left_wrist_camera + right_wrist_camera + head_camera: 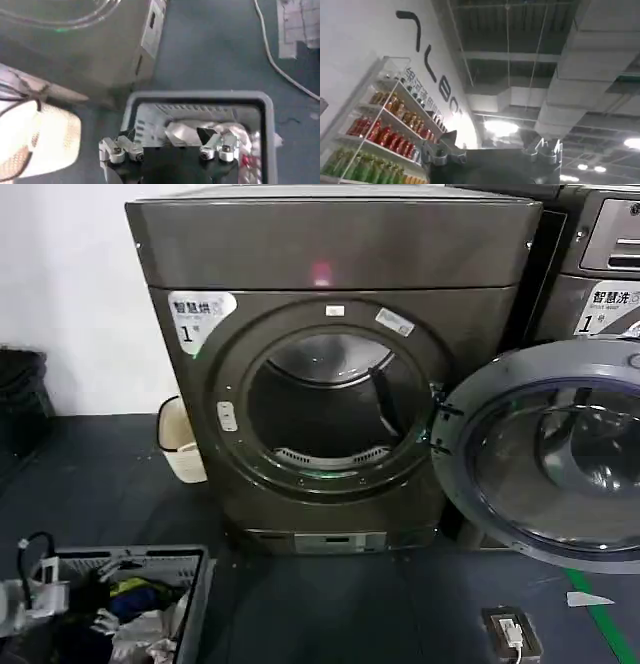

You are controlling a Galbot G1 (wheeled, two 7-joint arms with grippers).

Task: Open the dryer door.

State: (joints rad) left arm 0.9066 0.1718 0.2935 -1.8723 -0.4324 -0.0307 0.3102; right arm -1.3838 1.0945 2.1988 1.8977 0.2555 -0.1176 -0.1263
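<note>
Nearest the robot, the left gripper (170, 150) is hanging with its fingers spread apart and grasping nothing, directly above a grey laundry basket (195, 584) holding crumpled clothes, which is sitting on the dark floor at the lower left of the head view. The right gripper (492, 152) is pointing upward toward a ceiling with ducts and lights, beside shelves of coloured bottles; its fingers are likewise parted and empty. A small device with a white cable (512, 631) is lying on the floor to the right, near a green floor stripe (605, 614). Farther back, the dryer door (545, 454) is standing swung wide open on the right side of the dryer (330, 254), hinged at the right edge of the opening; its round face is turning toward the robot, its plane running roughly vertical, and it is overlapping the front of the neighbouring machine (600, 274). The drum opening (335, 404) is lying fully exposed. A pale bin (178, 439) is standing at the dryer's left, against the white wall.
</note>
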